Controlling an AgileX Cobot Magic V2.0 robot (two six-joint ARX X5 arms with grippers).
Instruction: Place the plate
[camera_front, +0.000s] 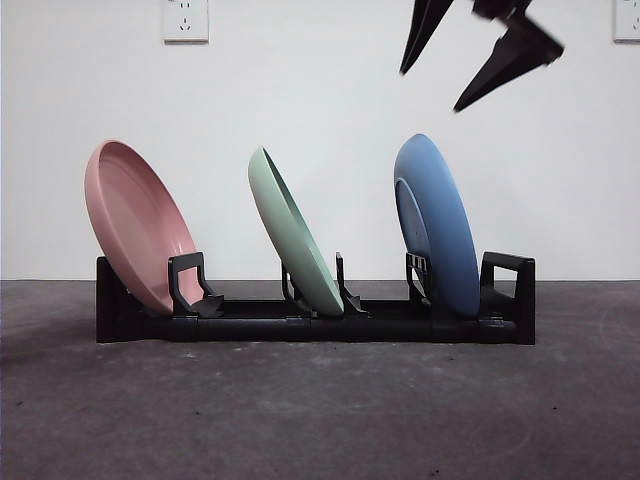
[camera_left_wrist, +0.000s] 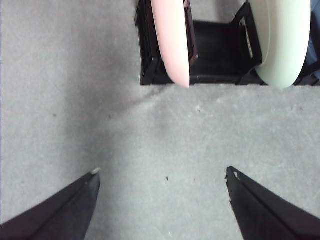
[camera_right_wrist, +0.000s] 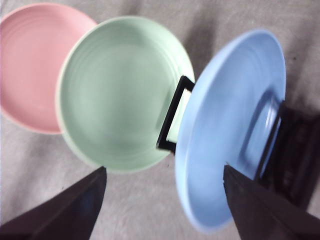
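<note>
— While you look across the table, where does your round blue plastic plate (camera_front: 440, 225) stand?

— You see it upright on its edge in the end slot of the long black plastic rack (camera_front: 315, 325), tilted a little toward the round pale-green plate (camera_front: 293, 232) in the middle slot. The round pink plate (camera_front: 135, 222) leans in the far end slot.

— And your right gripper (camera_front: 430, 90)?

— It hangs in the air above the blue plate, well apart from it, jaws spread wide and gripping nothing. From its wrist camera you see the blue plate's rim lying between the two black fingers (camera_right_wrist: 75, 207), touching neither.

— Your left gripper (camera_left_wrist: 162, 177)?

— It hovers over the grey table (camera_left_wrist: 75, 75) in front of the rack's pink end, jaws wide apart, empty-handed.
</note>
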